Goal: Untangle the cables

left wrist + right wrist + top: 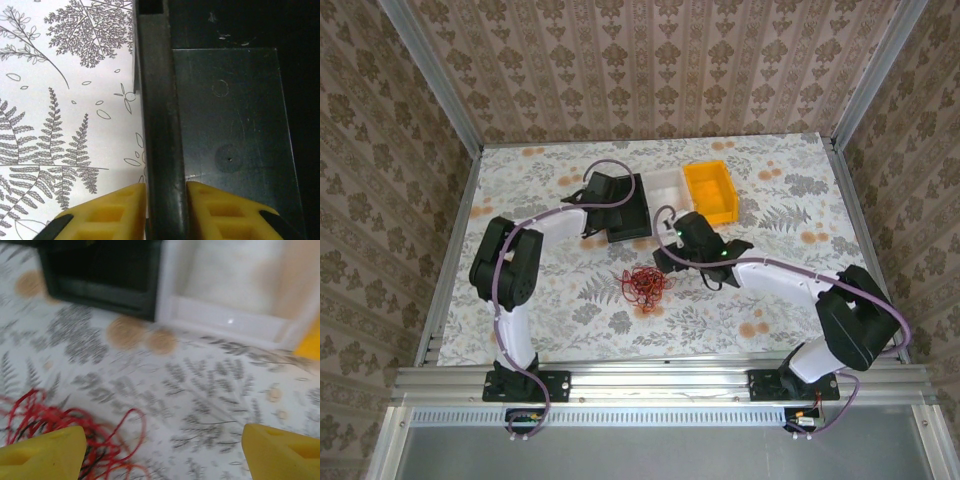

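Left gripper (166, 194) pinches black bin (156, 100) wall; cables (645, 285): loose red tangle.

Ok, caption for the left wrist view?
Left gripper with yellow fingers pinches the wall of a black plastic bin, fern-printed tablecloth alongside.

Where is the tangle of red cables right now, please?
In the top view the red cables lie on the table, nearer than the black bin and just left of the right gripper.

I'm looking into a lab test booth: wallpapered panels (650, 60) in a metal frame (431, 70) box in a fern-print table (780, 215), left arm (510, 265) and right arm (780, 280) bolted to its rail (660, 378).
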### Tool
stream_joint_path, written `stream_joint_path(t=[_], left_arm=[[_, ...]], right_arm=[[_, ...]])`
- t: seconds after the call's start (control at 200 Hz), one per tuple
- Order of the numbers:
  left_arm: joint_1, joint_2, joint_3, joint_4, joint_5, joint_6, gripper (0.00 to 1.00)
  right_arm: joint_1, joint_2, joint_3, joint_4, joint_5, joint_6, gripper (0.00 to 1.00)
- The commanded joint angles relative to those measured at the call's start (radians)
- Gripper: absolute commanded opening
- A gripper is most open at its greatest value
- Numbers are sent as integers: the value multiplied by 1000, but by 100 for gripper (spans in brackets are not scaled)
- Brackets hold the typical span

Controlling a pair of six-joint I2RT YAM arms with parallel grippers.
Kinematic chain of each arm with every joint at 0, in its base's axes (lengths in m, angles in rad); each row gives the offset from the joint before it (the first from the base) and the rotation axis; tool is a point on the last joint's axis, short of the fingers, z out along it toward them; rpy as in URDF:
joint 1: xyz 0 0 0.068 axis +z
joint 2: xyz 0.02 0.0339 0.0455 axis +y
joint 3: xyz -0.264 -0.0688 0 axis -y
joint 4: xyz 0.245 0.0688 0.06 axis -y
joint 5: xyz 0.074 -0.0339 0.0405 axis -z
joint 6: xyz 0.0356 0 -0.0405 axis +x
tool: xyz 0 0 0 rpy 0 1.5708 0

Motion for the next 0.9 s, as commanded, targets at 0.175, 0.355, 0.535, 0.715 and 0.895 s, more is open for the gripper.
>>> stream_joint_path(t=[0.175,0.355,0.535,0.715,0.895], left_arm=[[-1,-106,-6,-30,-137,0,68],[-8,-262,-154,-27,-207,-88,71],[-56,-397,-307,35,-170,45,73],[-91,-486,-369,-14,-56,203,79],[-98,-561,-436,-18,96,289,81]], right_arm=[[71,-31,45,-44,-118,-127,79],[119,30,47,-54,-164,-122,64],[136,75,68,-57,-134,-139,35],[129,106,78,-54,-140,-133,23],[95,121,82,-30,-185,-110,14]])
